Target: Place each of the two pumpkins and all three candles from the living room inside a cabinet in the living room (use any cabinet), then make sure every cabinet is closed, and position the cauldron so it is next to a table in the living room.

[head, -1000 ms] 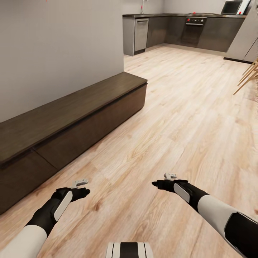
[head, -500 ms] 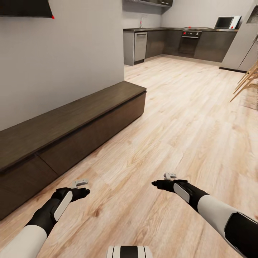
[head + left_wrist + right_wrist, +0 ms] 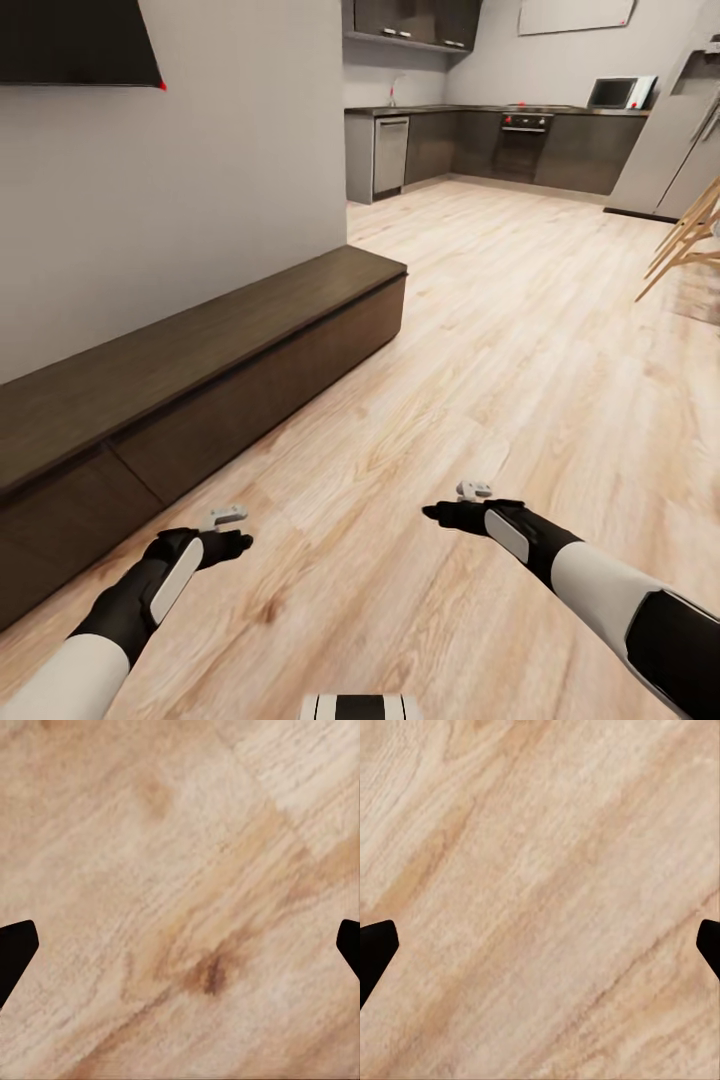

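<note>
A long dark cabinet [image 3: 200, 380] runs along the grey wall at left, its panels shut. Both pincers, left [image 3: 226, 530] and right [image 3: 455, 503], hover empty and spread above the plank floor [image 3: 480, 330], likely held clear for driving.

One long dark cabinet [image 3: 200, 385] stands along the wall; above it hangs one black TV [image 3: 75, 42]. Beyond its far end, one microwave [image 3: 612, 93], one oven [image 3: 524, 140].
</note>
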`<state>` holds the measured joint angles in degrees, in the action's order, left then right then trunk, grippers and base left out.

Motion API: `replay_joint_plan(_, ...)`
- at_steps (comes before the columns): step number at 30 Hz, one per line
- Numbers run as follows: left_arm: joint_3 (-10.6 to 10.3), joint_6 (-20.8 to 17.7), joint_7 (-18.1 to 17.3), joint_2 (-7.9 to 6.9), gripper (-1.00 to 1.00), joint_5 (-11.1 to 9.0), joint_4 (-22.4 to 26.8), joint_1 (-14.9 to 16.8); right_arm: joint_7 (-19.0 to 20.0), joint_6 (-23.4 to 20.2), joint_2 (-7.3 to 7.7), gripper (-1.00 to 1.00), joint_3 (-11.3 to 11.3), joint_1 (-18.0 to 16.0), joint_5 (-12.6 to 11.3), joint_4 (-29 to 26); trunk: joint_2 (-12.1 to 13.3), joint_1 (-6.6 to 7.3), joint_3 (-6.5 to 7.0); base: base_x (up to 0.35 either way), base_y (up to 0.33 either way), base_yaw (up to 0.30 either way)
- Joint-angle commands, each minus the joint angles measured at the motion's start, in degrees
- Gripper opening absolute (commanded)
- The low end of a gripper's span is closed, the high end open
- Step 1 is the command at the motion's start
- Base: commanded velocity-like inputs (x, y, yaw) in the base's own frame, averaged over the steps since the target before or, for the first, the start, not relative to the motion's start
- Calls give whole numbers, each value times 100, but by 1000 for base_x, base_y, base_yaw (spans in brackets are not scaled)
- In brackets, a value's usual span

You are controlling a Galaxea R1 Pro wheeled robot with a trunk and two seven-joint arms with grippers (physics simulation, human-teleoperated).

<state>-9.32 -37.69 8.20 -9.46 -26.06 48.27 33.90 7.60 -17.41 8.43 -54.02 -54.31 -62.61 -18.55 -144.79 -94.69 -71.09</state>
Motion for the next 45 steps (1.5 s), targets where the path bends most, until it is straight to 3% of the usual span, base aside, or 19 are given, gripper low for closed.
replay_joint_plan(1,-51,-48,55,-7,100,-60,9,-31,38,-49,5,100,-20,-4,-15,-6,-2,-1,-5,181,0,0)
replay_joint_plan(7,-51,-168,66,40,100,-13,-122,-210,36,-204,-3,100,-14,22,16,33,-2,-1,-5,109,0,0)
replay_joint_plan(17,-52,-160,69,43,100,12,-432,-217,86,-191,7,100,-4,26,33,7,-2,-1,-5,305,0,0)
replay_joint_plan(38,-52,-160,77,41,100,22,-432,-219,101,-184,8,100,-4,26,35,9,-2,-1,-5,334,-8,0)
replay_joint_plan(45,-52,-160,76,48,100,15,-432,-222,101,-98,1,100,-4,26,38,24,-2,-1,-2,94,-33,0)
